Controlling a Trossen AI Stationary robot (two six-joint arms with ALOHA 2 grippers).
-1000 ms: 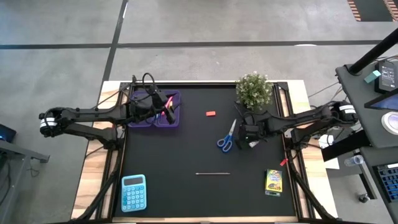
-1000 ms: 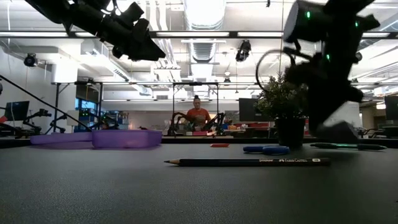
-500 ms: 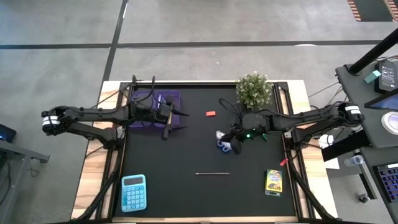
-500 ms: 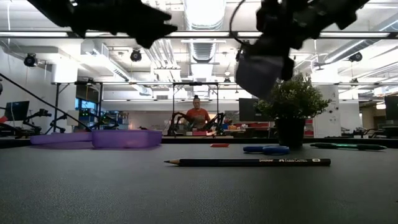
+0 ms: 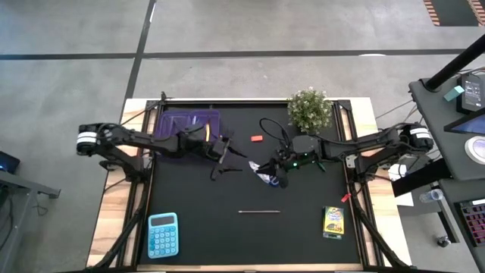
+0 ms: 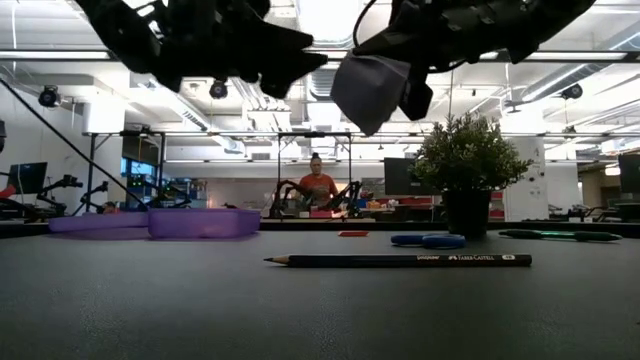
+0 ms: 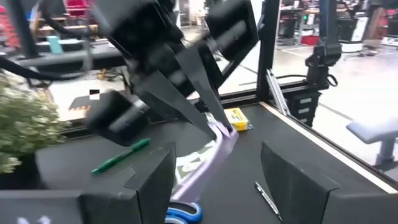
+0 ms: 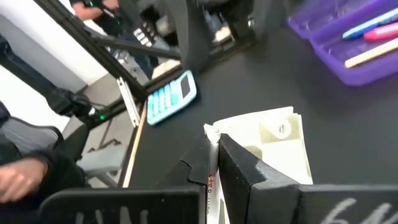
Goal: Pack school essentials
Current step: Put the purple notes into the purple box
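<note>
**White packet held mid-table**

High view: right gripper (image 5: 267, 171) pinches the white packet (image 5: 263, 174) above table centre; left gripper (image 5: 227, 161), fingers spread, faces it. Low view: packet (image 6: 365, 90) hangs aloft. Right wrist view: fingers pressed together on packet (image 8: 273, 146)

A black-topped table (image 5: 250, 227) with pale wooden side edges stands on a grey concrete floor (image 5: 227, 30) crossed by dark lines. Across the table, a large workshop opens out: white ceiling with bright strip lights (image 6: 330, 15), black metal frames (image 6: 130, 170), monitors, and a person (image 6: 318, 183) in an orange top seated at a far bench.
</note>
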